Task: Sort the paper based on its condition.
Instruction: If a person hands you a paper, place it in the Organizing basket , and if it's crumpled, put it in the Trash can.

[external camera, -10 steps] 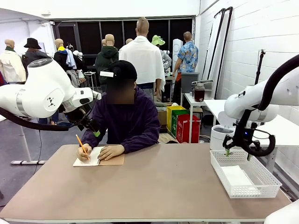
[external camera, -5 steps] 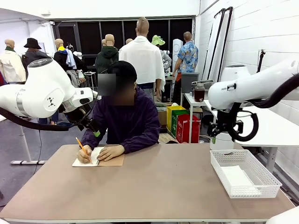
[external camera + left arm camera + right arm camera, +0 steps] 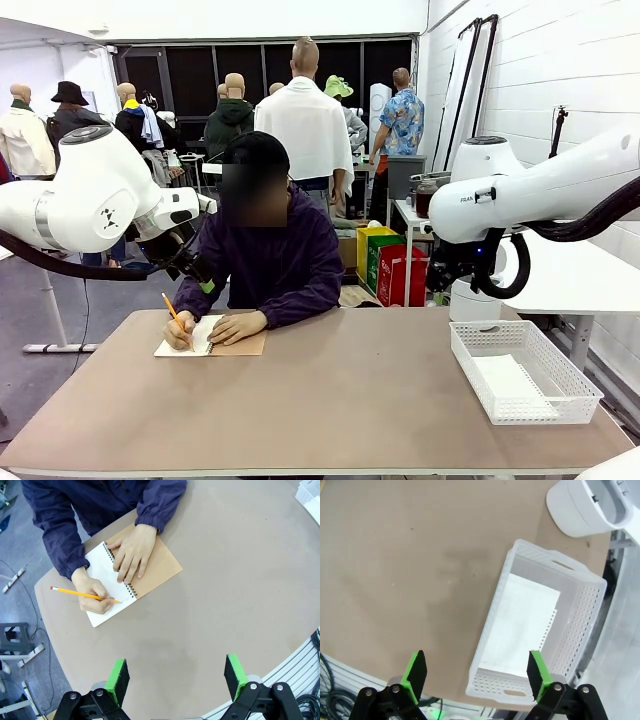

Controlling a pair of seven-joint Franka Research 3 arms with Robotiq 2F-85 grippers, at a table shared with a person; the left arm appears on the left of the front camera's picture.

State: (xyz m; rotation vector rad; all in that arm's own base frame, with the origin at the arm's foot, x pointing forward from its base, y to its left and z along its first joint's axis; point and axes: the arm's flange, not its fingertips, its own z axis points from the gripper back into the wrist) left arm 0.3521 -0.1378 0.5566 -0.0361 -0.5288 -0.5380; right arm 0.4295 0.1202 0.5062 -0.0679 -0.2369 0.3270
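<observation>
1. The left arm [image 3: 90, 195] is reaching in from the left. Its left fingers [image 3: 118, 680] are hanging high over the bench [image 3: 225, 580], standing wide apart and gripping nothing.
2. Beneath them, at the bench's far left side, a person [image 3: 275, 260] in a dark purple top is sitting and bending over a spiral-bound notebook [image 3: 155, 567]. It is lying open, with its brown cover folded out beside the white page.
3. 1 hand [image 3: 95, 596] is pressing a yellow pencil [image 3: 82, 594] to that page, while the other hand [image 3: 131, 550] is lying flat across the spiral binding.
4. The right arm [image 3: 530, 190] is coming in from the right, raised above the bench's far right side. Its right fingers [image 3: 415, 672] are spread wide with nothing between them, and they are looking down on the bench's right end.
5. A white perforated basket [image 3: 525, 410] is sitting at that right end, close to the bench's edge.
6. The paper [image 3: 525, 620] is lying flat on the basket's floor, with 1 plain white sheet showing on top. I cannot tell whether more sheets are lying under it.
</observation>
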